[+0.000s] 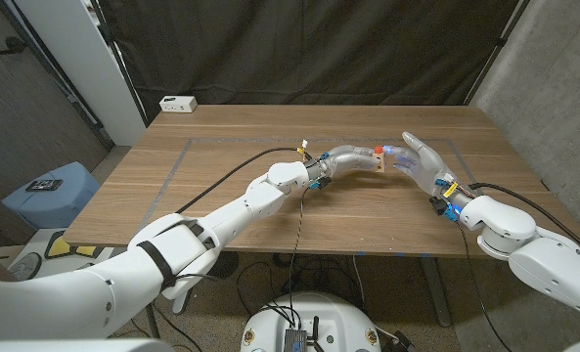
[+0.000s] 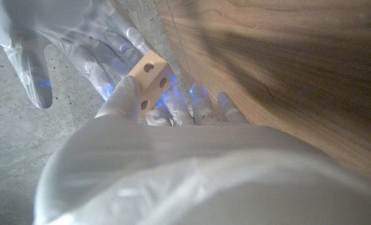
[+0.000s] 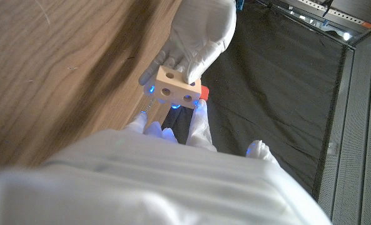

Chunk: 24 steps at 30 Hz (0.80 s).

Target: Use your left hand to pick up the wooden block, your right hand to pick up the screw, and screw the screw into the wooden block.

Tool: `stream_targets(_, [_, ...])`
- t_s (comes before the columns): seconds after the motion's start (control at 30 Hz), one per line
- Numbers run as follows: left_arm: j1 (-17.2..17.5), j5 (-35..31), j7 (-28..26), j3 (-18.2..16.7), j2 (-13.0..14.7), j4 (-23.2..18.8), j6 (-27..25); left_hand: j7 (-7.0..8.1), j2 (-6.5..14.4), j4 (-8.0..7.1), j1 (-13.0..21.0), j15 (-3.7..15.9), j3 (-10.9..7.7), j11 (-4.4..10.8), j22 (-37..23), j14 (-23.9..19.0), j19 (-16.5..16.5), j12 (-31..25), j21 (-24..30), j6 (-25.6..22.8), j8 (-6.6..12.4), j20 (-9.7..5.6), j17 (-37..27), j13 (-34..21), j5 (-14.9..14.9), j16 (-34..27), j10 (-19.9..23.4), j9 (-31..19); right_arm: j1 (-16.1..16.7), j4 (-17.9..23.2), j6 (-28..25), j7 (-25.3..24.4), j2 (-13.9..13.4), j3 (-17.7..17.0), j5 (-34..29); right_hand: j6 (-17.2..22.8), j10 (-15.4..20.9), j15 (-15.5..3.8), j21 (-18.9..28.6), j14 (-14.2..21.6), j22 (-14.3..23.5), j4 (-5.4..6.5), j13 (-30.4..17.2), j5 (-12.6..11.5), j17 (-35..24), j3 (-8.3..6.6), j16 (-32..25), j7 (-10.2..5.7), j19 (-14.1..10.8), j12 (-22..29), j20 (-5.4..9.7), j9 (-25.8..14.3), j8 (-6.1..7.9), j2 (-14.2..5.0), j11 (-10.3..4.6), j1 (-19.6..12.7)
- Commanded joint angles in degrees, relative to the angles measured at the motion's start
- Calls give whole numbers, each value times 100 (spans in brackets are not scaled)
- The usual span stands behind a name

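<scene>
**Block and screw brought together above the surface**

Here the left hand (image 1: 351,159) holds the block (image 1: 376,158) in its fingers, raised off the surface (image 1: 221,166) near the far middle, and turns it toward the robot's right. That seems meant to offer a drilled face to the other arm. The right hand (image 1: 422,161) stands just beside the block, fingers pointing left and thumb up, its fingertips up against the block's right end. A small red thing, most likely the screw (image 1: 379,147), shows at the block's top right corner, right where the two hands meet. The right hand is open and does not pinch it. Judging by this, the job is at the mating stage: both pieces are up and the screw sits at, or partly in, the block.

The head view gives the layout: both arms reach to one spot, and a white box (image 1: 178,103) lies at the surface's far left corner, well apart. It is too small to show the holes. The left wrist view shows the block (image 2: 149,79) with three round holes in its near face, held by the left fingers (image 2: 119,100), with the right hand (image 2: 60,47) behind it, but no red part. The right wrist view shows the block (image 3: 179,89), four holes and the screw (image 3: 204,93) at its end, against the fingertips (image 3: 199,106).
</scene>
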<state>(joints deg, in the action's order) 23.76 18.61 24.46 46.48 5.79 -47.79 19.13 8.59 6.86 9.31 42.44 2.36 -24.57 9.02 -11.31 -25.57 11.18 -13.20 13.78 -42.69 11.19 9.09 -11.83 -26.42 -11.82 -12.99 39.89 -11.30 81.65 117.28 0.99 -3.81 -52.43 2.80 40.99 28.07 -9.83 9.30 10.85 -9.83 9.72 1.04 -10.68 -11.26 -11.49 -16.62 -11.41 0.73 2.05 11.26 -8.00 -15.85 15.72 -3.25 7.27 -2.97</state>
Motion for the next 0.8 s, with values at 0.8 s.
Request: stream_targets(0.8, [22, -39, -14, 4, 66, -122, -6, -170, 59, -48, 1, 14, -70, -29, -14, -45, 44, -23, 17, -214, 42, 14, -30, -35, -30, -50, 7, -13, 301, 246, -28, -67, 32, -276, -74, 533, -55, 35, 22, -703, 15, -54, -15, -46, -15, -5, -24, 31, -36, 82, 18, -108, 289, -52, 66, -21])
